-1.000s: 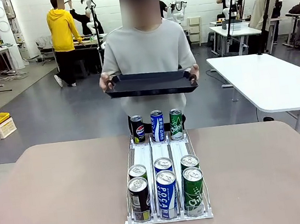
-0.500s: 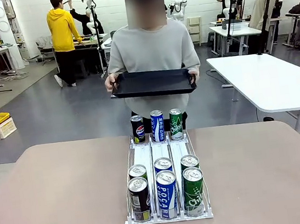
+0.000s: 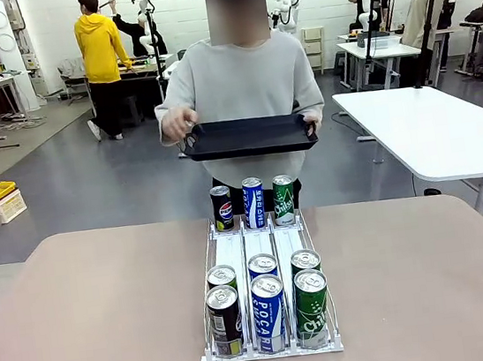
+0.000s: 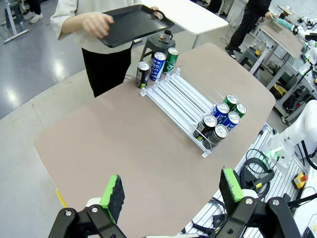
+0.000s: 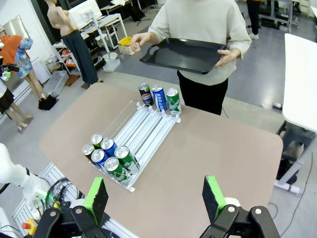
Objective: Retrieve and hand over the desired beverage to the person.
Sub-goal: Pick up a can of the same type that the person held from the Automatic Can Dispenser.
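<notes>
A white wire rack (image 3: 259, 247) on the brown table holds several drink cans. At its far end stand a black can (image 3: 221, 208), a blue can (image 3: 253, 202) and a green can (image 3: 284, 199). Black, blue and green cans (image 3: 269, 313) fill two rows at the near end. Nothing marks one can as the desired beverage. The person (image 3: 241, 78) stands behind the table holding a black tray (image 3: 246, 137); one hand (image 3: 182, 121) is lifted off its edge. My left gripper (image 4: 172, 187) and right gripper (image 5: 155, 195) hang open and high above the table, holding nothing.
The table edge (image 4: 74, 198) lies below the left gripper, with cables and equipment (image 4: 257, 168) beyond the near side. A white table (image 3: 431, 133) stands at the right behind the person. Other people work farther back in the room.
The person shifted slightly to the right, and the hand on the picture's left came off the tray and rose. The cans and both grippers have not moved.
</notes>
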Available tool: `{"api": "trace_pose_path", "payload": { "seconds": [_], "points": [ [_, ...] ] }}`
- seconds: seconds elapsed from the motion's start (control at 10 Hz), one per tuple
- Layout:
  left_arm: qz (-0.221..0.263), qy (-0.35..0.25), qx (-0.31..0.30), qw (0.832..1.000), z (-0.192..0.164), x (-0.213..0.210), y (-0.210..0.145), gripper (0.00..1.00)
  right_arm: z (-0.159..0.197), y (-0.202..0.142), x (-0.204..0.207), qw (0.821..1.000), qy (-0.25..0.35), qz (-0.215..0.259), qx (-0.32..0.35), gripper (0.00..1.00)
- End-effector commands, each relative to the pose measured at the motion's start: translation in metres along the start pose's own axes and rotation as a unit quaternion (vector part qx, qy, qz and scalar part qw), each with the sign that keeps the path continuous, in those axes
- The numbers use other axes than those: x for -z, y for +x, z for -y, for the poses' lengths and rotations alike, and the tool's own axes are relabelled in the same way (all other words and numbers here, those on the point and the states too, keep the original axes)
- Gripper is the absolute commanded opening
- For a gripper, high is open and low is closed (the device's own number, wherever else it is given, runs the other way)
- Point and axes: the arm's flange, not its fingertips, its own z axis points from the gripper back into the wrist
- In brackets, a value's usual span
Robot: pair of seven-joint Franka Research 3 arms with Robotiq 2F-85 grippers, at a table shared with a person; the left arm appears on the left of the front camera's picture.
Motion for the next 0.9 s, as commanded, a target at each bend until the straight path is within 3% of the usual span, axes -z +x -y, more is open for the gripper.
{"api": "trace_pose_path", "payload": {
  "seconds": [0.0,0.8],
  "points": [
    [0.002,-0.004,0.007,1.000,0.0001,-0.0020,0.0017,1.00,-0.0014,-0.0004,0.0016,1.000,0.006,-0.001,-0.002,1.00],
    [0.002,-0.004,0.007,1.000,0.0001,-0.0020,0.0017,1.00,-0.0014,-0.0004,0.0016,1.000,0.006,-0.001,-0.002,1.00]
  ]
}}
